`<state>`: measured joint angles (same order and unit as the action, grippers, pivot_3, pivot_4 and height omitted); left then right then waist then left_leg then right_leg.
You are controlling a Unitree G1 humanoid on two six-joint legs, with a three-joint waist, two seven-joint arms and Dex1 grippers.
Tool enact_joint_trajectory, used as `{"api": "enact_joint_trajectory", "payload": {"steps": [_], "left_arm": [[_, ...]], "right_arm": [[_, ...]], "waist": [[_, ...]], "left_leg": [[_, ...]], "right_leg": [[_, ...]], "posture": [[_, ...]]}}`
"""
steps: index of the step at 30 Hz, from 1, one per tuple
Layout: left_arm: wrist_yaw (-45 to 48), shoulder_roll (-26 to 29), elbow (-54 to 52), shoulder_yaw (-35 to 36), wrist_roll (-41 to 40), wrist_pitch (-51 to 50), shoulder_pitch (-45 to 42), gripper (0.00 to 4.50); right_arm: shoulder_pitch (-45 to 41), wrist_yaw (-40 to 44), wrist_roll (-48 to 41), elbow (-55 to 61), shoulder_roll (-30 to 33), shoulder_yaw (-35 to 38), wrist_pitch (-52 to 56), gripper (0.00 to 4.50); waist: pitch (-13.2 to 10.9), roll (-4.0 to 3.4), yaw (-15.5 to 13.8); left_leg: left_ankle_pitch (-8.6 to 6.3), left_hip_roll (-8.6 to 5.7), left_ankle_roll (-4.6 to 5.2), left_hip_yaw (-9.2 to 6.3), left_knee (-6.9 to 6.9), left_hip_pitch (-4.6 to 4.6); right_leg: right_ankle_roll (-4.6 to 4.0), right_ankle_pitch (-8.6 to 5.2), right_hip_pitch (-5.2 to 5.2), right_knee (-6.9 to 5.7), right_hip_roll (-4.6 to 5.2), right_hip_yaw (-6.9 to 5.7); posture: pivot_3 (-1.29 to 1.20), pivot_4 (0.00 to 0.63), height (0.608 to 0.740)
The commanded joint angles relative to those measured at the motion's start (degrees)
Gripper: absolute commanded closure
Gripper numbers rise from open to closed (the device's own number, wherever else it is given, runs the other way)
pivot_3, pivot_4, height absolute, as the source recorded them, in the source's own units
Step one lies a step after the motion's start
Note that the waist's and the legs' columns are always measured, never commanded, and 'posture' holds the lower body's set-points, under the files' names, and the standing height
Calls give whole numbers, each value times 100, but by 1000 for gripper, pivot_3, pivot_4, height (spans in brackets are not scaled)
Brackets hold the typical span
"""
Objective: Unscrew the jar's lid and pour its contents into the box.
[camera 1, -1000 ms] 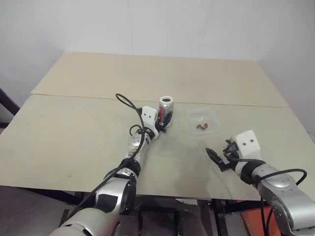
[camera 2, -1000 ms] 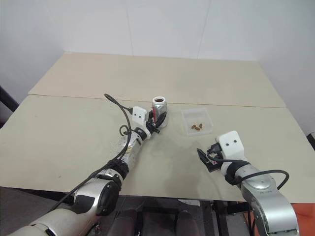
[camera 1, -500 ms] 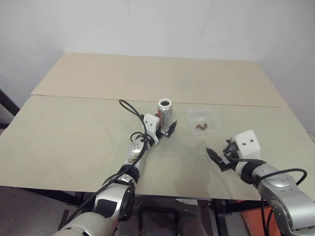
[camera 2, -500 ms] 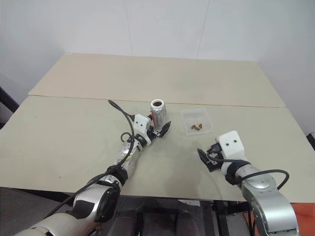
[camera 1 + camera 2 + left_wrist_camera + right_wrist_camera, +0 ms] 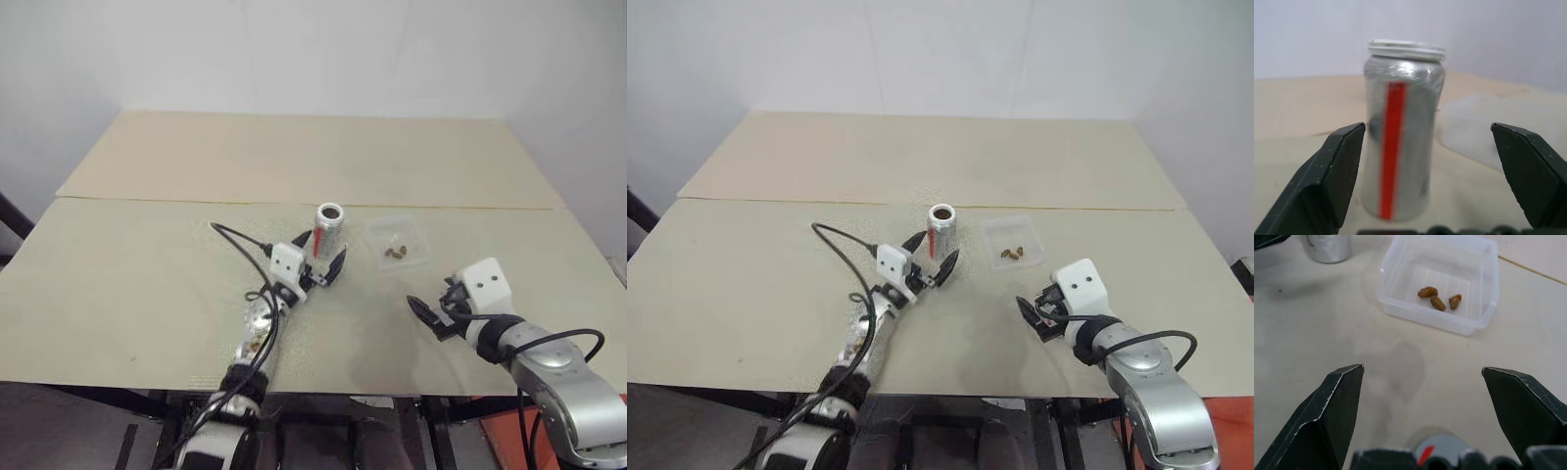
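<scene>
The jar (image 5: 327, 231) stands upright near the middle of the table (image 5: 147, 284), its silvery body marked with a red vertical stripe and its mouth uncovered, showing a dark brownish inside from above. At about three o'clock from the jar, near but apart from it, sits the box (image 5: 397, 241), a shallow clear plastic tray with rounded corners, flat on the table. Inside the box lie the contents (image 5: 1438, 298), three small brown nuggets clustered close together near the middle of its floor. At about seven o'clock from the jar is the left gripper (image 5: 930, 255), its two black fingers spread wide apart and holding nothing; in the left wrist view the jar stands in the gap between the fingers, clear of both, with the box blurred behind it. At about five o'clock from the box, well apart from it, hangs the right gripper (image 5: 427, 315), its fingers likewise spread wide and empty, above a small grey disc with a red mark on the table; the right wrist view looks past them to the box with the nuggets and, beyond that, the bottom of the jar. A thin seam runs across the table just behind the jar and box.
</scene>
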<state>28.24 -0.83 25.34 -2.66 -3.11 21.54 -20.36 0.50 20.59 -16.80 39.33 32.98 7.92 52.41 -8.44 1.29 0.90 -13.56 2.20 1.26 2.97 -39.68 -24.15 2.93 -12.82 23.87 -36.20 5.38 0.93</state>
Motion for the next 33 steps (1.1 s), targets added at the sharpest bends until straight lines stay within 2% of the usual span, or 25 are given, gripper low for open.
{"api": "enact_joint_trajectory", "payload": {"steps": [1,4,8,12,16,18,23,28,33], "left_arm": [[-6,544,-1403,1,100,-583,721,14],[-9,1016,-2327,144,-3,-938,1229,14],[-114,1406,-3020,384,-153,-1503,1404,14],[796,2092,-3710,444,-933,-2096,1544,14],[1938,3003,-3979,878,-2023,-2433,1435,14],[2477,3432,-3964,1095,-2507,-2644,1408,14],[3610,4384,-4068,1438,-3248,-3107,1732,14],[3604,4582,-4389,1666,-3550,-3538,2001,14],[3214,4549,-4759,1794,-3570,-3832,2224,14]], "right_arm": [[-44,98,22,92,145,153,-184,0],[-50,191,-27,68,236,255,-176,0],[-90,400,-70,-91,416,412,-218,0],[-101,736,-199,-140,656,634,-274,0],[277,1651,-439,-159,1197,1208,-796,0],[590,2363,-700,-193,1414,1674,-1270,0],[1310,3835,-1135,-362,1922,2639,-1991,0],[1836,4660,-1271,-464,2158,3307,-2294,0],[2060,4946,-1396,-534,2227,3777,-2184,0]], "waist": [[1,-2,27],[2,-3,-7],[2,-3,-119],[2,-3,-132],[2,-4,-135],[2,-4,-142],[2,-4,-135],[0,0,-146],[-1,1,-158]], "left_leg": [[0,8,0,0,1,3],[1,18,-2,2,-1,6],[1,18,-3,7,-6,10],[0,19,-3,12,-2,11],[0,29,-4,17,2,12],[0,32,-4,17,3,14],[-1,35,-5,27,5,22],[-3,44,-8,37,7,50],[-5,45,-11,40,9,71]], "right_leg": [[-3,1,0,-2,-7,5],[-10,4,2,-6,-14,2],[-11,5,-17,6,-9,-8],[-11,4,-19,13,-10,-9],[-21,-2,-9,6,-16,-10],[-23,-4,-10,6,-19,-10],[-21,-6,-18,17,-18,-9],[-56,-46,-43,23,-19,-7],[-50,-59,-61,22,-16,-6]], "posture": [[0,150,740],[0,150,740],[0,150,740],[0,150,740],[0,150,740],[0,150,740],[0,150,740],[0,150,740],[0,150,740]]}}
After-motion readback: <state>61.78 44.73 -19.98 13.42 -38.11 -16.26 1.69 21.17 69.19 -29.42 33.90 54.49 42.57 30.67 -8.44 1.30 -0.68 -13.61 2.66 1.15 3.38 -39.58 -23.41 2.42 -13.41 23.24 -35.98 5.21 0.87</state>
